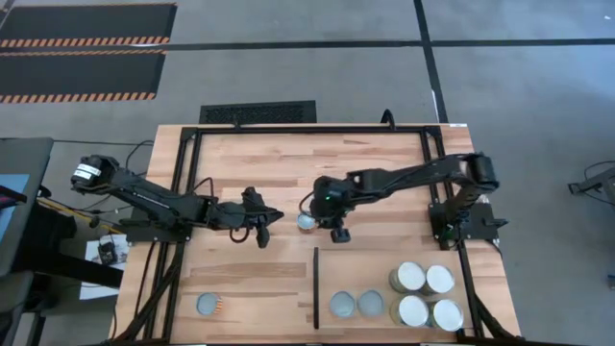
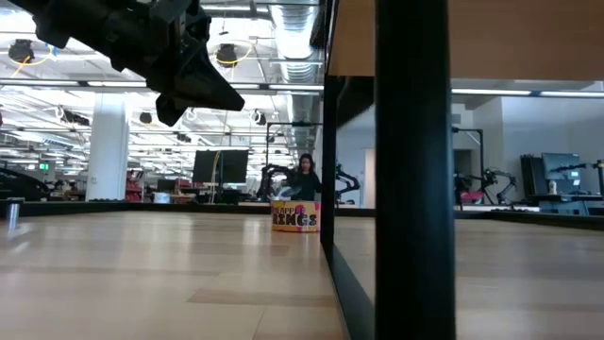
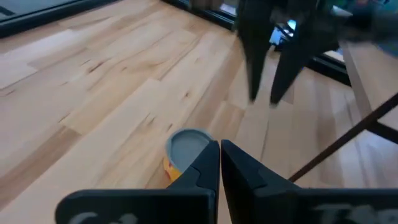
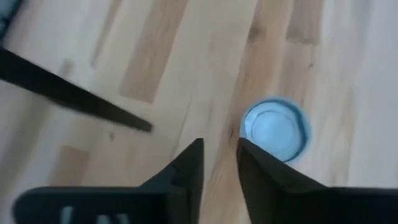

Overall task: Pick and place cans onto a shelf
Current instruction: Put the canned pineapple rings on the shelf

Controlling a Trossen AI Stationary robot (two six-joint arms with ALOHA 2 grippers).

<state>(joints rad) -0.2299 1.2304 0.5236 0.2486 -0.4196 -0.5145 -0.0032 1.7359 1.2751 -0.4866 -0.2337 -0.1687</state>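
Note:
One small can [image 1: 306,221] with a silver top and an orange-yellow label stands upright on the tabletop's middle, between my two grippers; it also shows as the can [image 3: 186,147], the can [image 4: 273,129] and the can [image 2: 295,215]. My left gripper [image 1: 272,221] is shut just left of it, fingertips [image 3: 211,155] close in front of it. My right gripper [image 1: 336,229] hovers open just right of it, tips beside the can. Several cans [image 1: 423,293] stand on the shelf [image 1: 480,279] at the near right, right of the black divider [image 1: 316,288].
A lone can [image 1: 209,305] stands near the table's near left corner. Two cans [image 1: 356,305] sit on the shelf close to the divider. A black frame [image 1: 307,129] runs around the table, and its post [image 2: 415,170] fills much of the low view. Bare wood lies at the far side.

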